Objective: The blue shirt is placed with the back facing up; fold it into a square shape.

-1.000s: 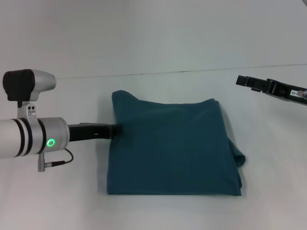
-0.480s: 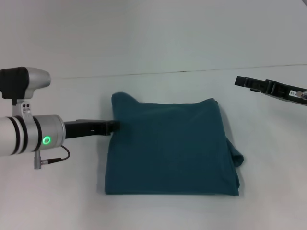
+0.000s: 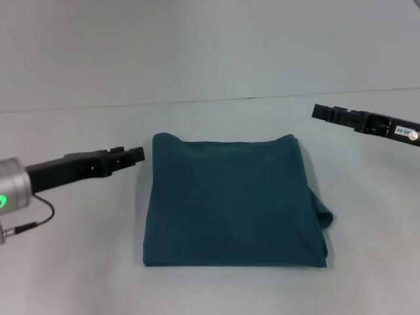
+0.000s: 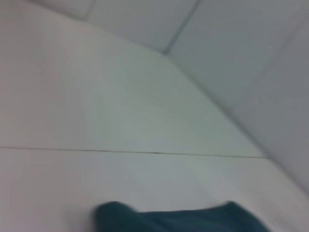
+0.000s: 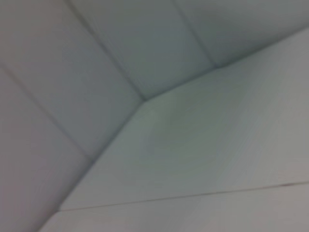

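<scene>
Where the head view looks down: the blue shirt (image 3: 233, 200) lies folded, a soft near-square with a bulge at its right edge, on the pale smooth worktop (image 3: 216, 289).
Left pincer (image 3: 134, 156): just beside the shirt's left edge, apart; open or closed, cannot tell.
Right pincer (image 3: 319, 112): well right, raised; grip unclear.
Left wrist view: rounded shirt edge (image 4: 178, 218) on worktop.
Right wrist view: bare pale surfaces.

Clearance around the folded blue shirt (image 3: 233, 200)

The shirt lies mid-desk (image 3: 79, 275) as the only obstruction on the surface. Bare desk runs along its near, far, left and right sides. Left end effector (image 3: 134, 156) hangs just off the shirt's far-left corner, apart from it. Right end effector (image 3: 321, 112) hovers well apart, toward the far-right edge.
</scene>
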`<action>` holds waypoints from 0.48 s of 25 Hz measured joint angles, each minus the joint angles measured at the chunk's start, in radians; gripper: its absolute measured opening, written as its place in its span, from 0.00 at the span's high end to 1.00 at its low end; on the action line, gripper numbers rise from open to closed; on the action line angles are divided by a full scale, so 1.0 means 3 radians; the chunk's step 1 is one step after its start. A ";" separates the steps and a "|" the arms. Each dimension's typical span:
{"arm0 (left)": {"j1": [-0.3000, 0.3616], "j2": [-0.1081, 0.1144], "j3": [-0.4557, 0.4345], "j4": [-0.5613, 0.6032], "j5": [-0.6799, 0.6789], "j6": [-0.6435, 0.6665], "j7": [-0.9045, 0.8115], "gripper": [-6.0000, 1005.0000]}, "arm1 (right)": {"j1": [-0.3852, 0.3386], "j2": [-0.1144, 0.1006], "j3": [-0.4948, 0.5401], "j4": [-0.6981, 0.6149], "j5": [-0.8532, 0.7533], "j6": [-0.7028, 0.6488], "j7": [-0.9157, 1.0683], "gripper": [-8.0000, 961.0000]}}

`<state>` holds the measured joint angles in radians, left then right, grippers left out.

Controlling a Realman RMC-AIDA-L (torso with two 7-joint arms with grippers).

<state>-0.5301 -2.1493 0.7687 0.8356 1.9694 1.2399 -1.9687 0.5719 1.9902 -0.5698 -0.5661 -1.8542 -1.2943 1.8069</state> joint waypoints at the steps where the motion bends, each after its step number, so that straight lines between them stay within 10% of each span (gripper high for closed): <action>1: 0.0075 -0.0020 -0.0016 0.0080 -0.0075 0.0168 0.0083 0.58 | -0.0011 -0.0004 0.0001 -0.0004 0.0026 -0.0119 -0.0078 0.10; 12: 0.0363 -0.0068 -0.0061 0.0058 -0.0265 0.1237 0.0966 0.27 | -0.0116 0.0014 -0.0038 -0.0020 -0.0263 -0.1265 -0.1162 0.03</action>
<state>-0.4214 -2.1696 0.7503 0.8530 1.8899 1.6110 -1.6789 0.5372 1.9945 -0.5813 -0.5722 -1.9332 -1.6738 1.4584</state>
